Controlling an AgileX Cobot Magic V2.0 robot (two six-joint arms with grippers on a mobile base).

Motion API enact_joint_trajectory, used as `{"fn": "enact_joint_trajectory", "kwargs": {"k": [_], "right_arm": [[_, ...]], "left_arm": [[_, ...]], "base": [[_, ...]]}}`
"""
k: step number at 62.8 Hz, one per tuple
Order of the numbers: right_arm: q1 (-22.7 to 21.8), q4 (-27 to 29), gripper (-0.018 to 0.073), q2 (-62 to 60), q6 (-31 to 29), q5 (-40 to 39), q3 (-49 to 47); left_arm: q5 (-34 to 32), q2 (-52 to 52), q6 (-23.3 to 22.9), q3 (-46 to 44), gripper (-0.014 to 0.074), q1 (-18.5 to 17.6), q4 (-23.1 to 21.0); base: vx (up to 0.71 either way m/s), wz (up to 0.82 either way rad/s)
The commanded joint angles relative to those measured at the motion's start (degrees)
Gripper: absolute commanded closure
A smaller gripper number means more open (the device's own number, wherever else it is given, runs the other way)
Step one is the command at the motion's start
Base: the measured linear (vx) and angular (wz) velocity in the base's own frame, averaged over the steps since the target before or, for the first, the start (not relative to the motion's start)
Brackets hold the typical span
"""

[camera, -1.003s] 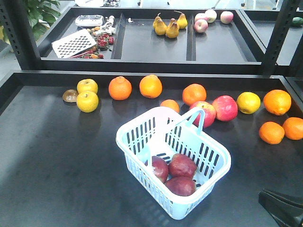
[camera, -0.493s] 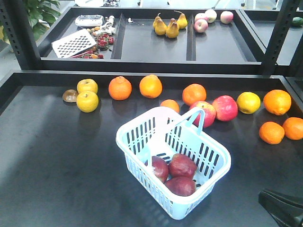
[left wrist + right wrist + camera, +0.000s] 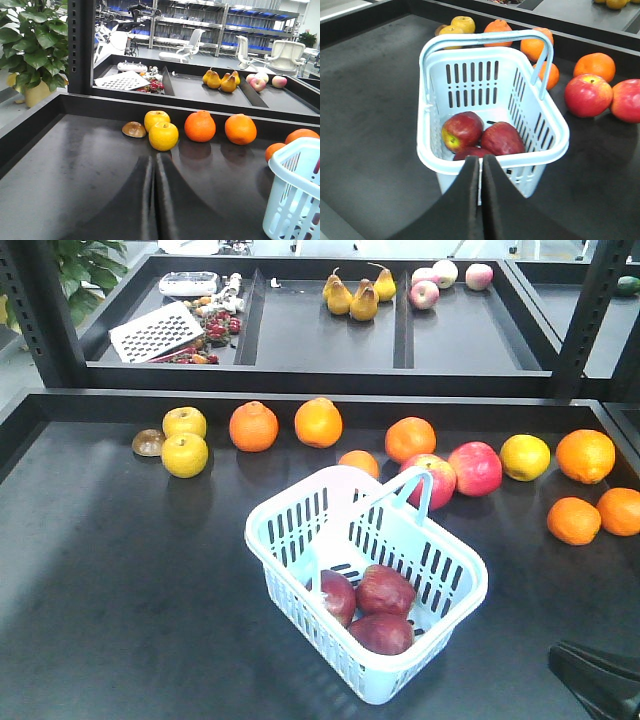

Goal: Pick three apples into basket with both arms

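Three dark red apples (image 3: 370,605) lie together on the floor of the pale blue basket (image 3: 452,609) in the middle of the black table. In the right wrist view two apples (image 3: 462,130) show clearly, one with a yellow-green patch, and the third peeks out behind the near rim of the basket (image 3: 432,85). My right gripper (image 3: 481,161) is shut and empty, just in front of that rim. A part of the right arm (image 3: 595,675) shows at the bottom right corner. My left gripper (image 3: 153,161) is shut and empty over bare table, left of the basket (image 3: 292,195).
Oranges (image 3: 254,426), yellow fruits (image 3: 185,454) and two brighter pink-red apples (image 3: 455,472) line the back of the table. More oranges (image 3: 574,520) sit at the right. The upper shelf holds pears (image 3: 355,295), apples and a white grater (image 3: 157,332). Black posts stand at both sides.
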Motion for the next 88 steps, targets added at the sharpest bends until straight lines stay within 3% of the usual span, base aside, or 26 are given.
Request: {"fn": "enact_joint_trajectory", "kwargs": {"k": [1, 8, 20, 27, 37, 50, 55, 88], "right_arm": [[-0.13, -4.74, 0.0564, -0.25, 1.52, -3.26, -1.65], [-0.13, -13.83, 0.0564, -1.47, 13.2, -7.72, 0.59], [-0.13, -34.11, 0.0564, -5.98, 42.24, -18.16, 10.21], [-0.18, -41.76, 0.0564, -10.05, 50.72, -24.27, 16.75], [-1.4, -41.69, 0.0564, -16.33, 51.25, -21.33, 17.63], [-10.23, -41.74, 0.0564, -24.78, 51.15, -20.2, 17.63], [-11.76, -41.74, 0.0564, -24.6, 51.15, -21.19, 17.63], [-12.17, -41.68, 0.0564, -24.6, 50.95, -23.31, 17.57]], "left_arm": [[-3.72, -0.98, 0.12, 0.52, 0.0603, 0.11, 0.0], [-3.72, -0.98, 0.12, 0.52, 0.0603, 0.11, 0.0], [-3.72, -0.98, 0.12, 0.52, 0.0603, 0.11, 0.0], [-3.72, -0.98, 0.12, 0.52, 0.0603, 0.11, 0.0], [-3.72, -0.93, 0.12, 0.52, 0.0603, 0.11, 0.0], [-3.72, -0.93, 0.12, 0.52, 0.0603, 0.11, 0.0], [-3.67, -0.92, 0.12, 0.52, 0.0603, 0.11, 0.0], [-3.73, -0.92, 0.12, 0.52, 0.0603, 0.11, 0.0]], "base": [[0.0, 0.0], [0.0, 0.0], [0.0, 0.0], [0.0, 0.0], [0.0, 0.0], [0.0, 0.0], [0.0, 0.0], [0.0, 0.0]]}}
